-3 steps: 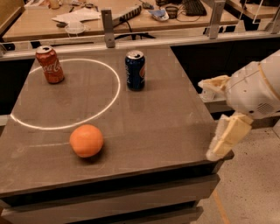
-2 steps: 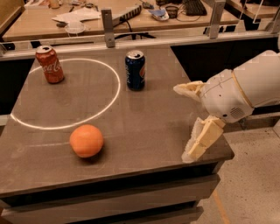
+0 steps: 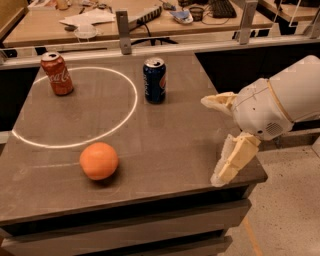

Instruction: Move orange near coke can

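Note:
The orange (image 3: 99, 160) lies on the grey table (image 3: 165, 135) near its front left. The red coke can (image 3: 57, 73) stands upright at the back left, well apart from the orange. My gripper (image 3: 216, 141) hangs over the table's right edge, to the right of the orange. It is open and empty, with one cream finger (image 3: 218, 102) up and one finger (image 3: 233, 160) down.
A dark blue can (image 3: 154, 80) stands at the back middle of the table. A white ring of light (image 3: 125, 85) marks the table top around the left half. A metal rail (image 3: 165, 45) and a cluttered desk (image 3: 140, 15) lie behind.
My gripper has moved left from beyond the table's right side to over its right edge. The orange and both cans have not moved.

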